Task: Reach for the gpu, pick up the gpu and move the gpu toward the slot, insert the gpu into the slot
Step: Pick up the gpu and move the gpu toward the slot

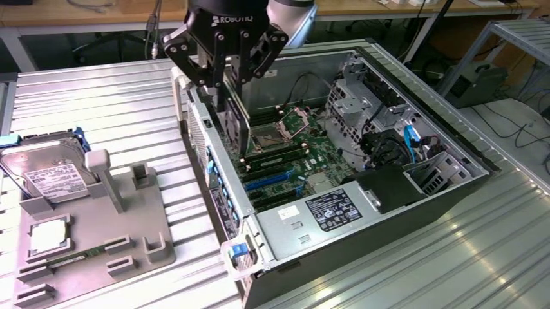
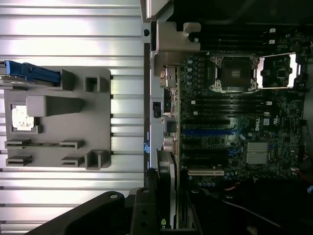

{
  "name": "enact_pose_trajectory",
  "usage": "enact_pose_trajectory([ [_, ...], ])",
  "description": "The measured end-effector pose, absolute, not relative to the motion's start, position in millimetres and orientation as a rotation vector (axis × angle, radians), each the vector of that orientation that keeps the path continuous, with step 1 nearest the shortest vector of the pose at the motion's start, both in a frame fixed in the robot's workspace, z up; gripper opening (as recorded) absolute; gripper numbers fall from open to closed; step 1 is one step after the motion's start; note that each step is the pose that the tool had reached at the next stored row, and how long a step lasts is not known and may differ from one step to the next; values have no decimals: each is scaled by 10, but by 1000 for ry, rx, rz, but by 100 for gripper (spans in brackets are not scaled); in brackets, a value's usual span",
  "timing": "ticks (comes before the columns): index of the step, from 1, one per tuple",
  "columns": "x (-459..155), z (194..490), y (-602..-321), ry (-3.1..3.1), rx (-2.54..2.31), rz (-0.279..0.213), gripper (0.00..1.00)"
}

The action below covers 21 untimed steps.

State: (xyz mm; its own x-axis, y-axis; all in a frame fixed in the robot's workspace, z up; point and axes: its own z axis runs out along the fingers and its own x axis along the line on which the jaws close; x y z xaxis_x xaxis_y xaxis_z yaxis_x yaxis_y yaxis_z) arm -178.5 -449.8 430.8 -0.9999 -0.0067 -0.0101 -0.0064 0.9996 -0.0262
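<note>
- A Robotiq gripper (image 1: 228,80) on a Universal Robots arm hangs over an open computer case (image 1: 447,187) that lies on its side on a ribbed metal counter (image 1: 94,109).
- Its fingers (image 1: 200,67) are clamped on the gpu (image 1: 239,122), a thin dark card held on edge, upright, with its lower end pointing down into the case.
- The gpu hangs above the green motherboard (image 1: 322,164), close to the case wall on the exterior view's left, roughly level with the open silver CPU socket (image 1: 288,125).
- The long blue slot (image 2: 210,132) lies bare on the motherboard; the card is not seated in it, and in the exterior view the slot sits nearer the camera than the card's lower end.
- On the counter beside the case, on the exterior view's left, stands a grey fixture (image 1: 142,222).
- It carries a silver hard drive (image 1: 47,174) on edge and a square processor chip (image 1: 47,237) lying flat.
</note>
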Motion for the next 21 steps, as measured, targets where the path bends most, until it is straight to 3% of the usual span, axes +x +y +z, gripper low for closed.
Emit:
enact_pose_trajectory([
  [21, -1409, 4308, -4498, 3131, -10, -41, 27],
])
